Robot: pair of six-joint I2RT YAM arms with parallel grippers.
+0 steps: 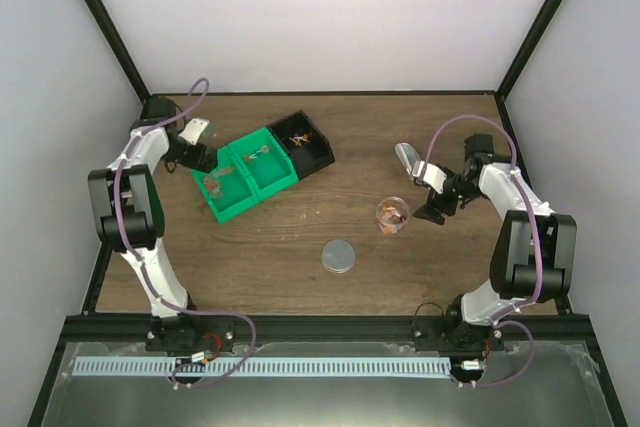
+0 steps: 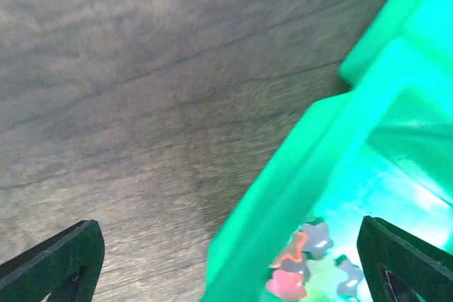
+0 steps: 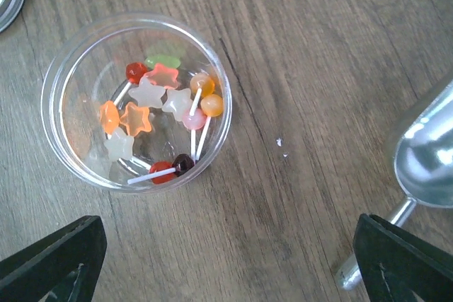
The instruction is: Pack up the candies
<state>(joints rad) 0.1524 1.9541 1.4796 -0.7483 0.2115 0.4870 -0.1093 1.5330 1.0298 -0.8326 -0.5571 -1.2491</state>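
Note:
The candies (image 3: 152, 104) are small star and ball sweets on white sticks, orange, red, white and pink, lying in a clear plastic cup (image 3: 71, 143). The cup (image 1: 392, 215) stands right of the table's middle. More candies (image 2: 304, 263) lie in a green bin (image 2: 297, 167). My left gripper (image 2: 230, 270) is open and empty, straddling that bin's left wall (image 1: 207, 169). My right gripper (image 3: 230, 266) is open and empty, just right of the cup (image 1: 433, 211). A silver scoop (image 3: 425, 160) lies on the table behind it.
Two joined green bins (image 1: 246, 187) and a black bin (image 1: 315, 152) sit at the back left, each with a few sweets. A round grey lid (image 1: 339, 256) lies in front of the cup. The scoop (image 1: 408, 158) lies behind the right gripper.

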